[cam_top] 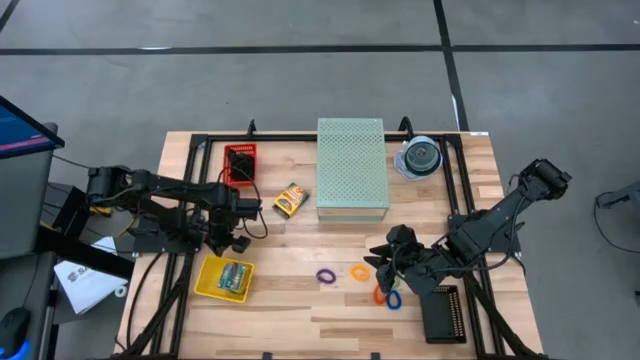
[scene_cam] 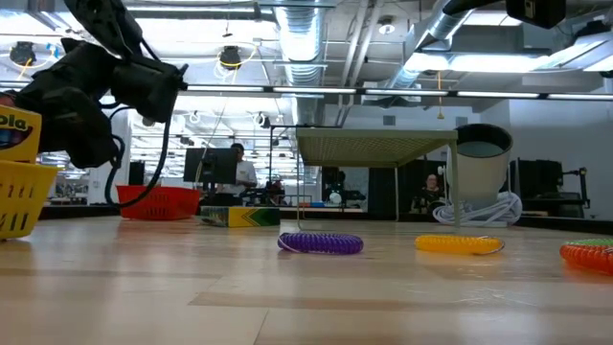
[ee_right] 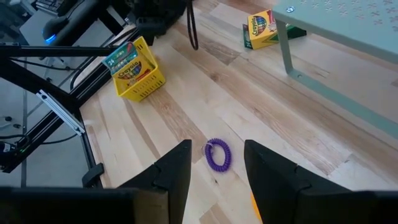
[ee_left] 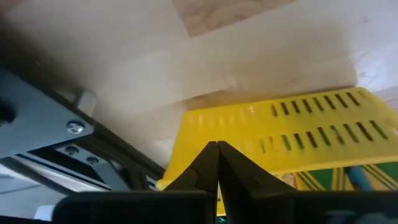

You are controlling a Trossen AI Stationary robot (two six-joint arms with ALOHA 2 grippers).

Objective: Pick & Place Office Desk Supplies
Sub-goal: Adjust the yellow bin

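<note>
My left gripper (cam_top: 226, 242) is shut and holds nothing. It hangs just over the far rim of a yellow slotted basket (cam_top: 207, 280), whose wall (ee_left: 292, 134) fills the left wrist view; a green-blue crayon packet (cam_top: 235, 276) lies inside. My right gripper (ee_right: 216, 171) is open and hangs above the table, slanting down toward a purple elastic loop (ee_right: 217, 155). Purple (cam_top: 326, 275), orange (cam_top: 360, 272), orange-red (cam_top: 380, 294) and blue (cam_top: 394, 300) loops lie flat on the wood near my right gripper (cam_top: 385, 262). A yellow-orange crayon box (cam_top: 290, 200) lies beside the pale green box.
A pale green perforated box (cam_top: 352, 168) stands on legs at the far middle, with a grey-white cup ringed by white cable to its right. A red basket (cam_top: 240, 163) sits far left. A black perforated block (cam_top: 443, 312) lies near my right arm. Bare wood lies in the near middle.
</note>
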